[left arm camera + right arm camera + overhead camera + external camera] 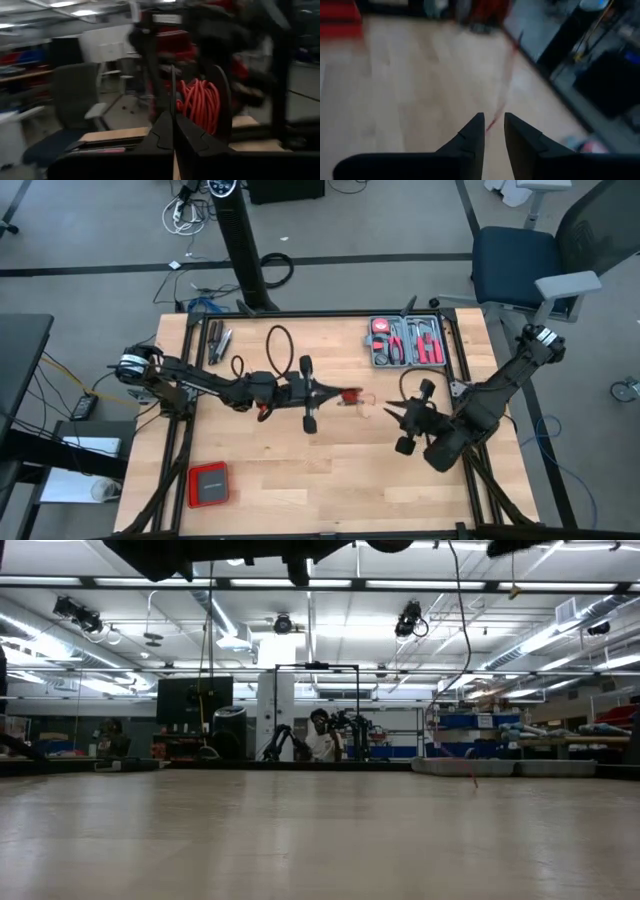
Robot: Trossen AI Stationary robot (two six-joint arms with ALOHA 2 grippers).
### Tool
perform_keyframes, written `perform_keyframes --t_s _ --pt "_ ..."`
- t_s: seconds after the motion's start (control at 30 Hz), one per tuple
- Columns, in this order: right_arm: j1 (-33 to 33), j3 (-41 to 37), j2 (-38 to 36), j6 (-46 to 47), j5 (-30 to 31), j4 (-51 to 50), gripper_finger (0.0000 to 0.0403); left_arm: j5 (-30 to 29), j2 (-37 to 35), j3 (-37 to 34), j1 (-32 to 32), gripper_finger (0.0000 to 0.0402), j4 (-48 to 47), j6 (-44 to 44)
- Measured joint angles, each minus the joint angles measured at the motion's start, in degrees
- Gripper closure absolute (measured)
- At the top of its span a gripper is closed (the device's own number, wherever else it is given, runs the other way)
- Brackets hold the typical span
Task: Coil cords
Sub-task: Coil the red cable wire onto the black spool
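Observation:
The red cord shows as a small coiled bundle [350, 395] at the tip of my left gripper [340, 394], near the table's middle. In the left wrist view the bundle [200, 102] sits just beyond and beside the shut fingers [173, 120]. A thin red strand [506, 75] runs from the bundle toward my right gripper [397, 412], whose fingertips [493, 122] stand a narrow gap apart. I cannot tell whether they touch the strand. A short red piece [473, 780] shows far off in the low view. My left gripper is shut on the red cord at the coiled bundle [186, 107]. The fingers come level from the table's left. The fingers themselves hide which loops they pinch. The bundle is held at the fingertips; it is clear of the table.
A grey tool tray [405, 340] stands at the far right of the table. A flat red box [208, 483] lies near the left front. A black cable loop [279, 345] and hand tools [218, 340] lie at the far left. A person [320, 745] sits far behind the table.

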Motion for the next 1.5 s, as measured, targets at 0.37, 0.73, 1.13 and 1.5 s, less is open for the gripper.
perform_keyframes --t_s 0.37,0.73,1.13,1.5 --pt "-5.15 0.0 -5.17 -35.0 -8.84 31.86 0.0336 12.83 0.21 0.0 1.15 0.0398 0.68 2.87" --pt "-15.27 0.0 -5.21 -47.08 -19.35 39.4 0.0338 17.69 7.47 0.0 2.56 0.0398 7.27 0.15" --pt "-27.37 -10.9 -13.22 -48.15 -35.09 45.52 0.0353 19.55 7.71 -0.02 8.44 0.0398 5.46 -4.45" --pt "-43.11 -25.87 -19.51 -44.92 -47.57 57.38 0.0357 21.55 7.64 -0.02 17.13 0.0398 3.94 -9.4"
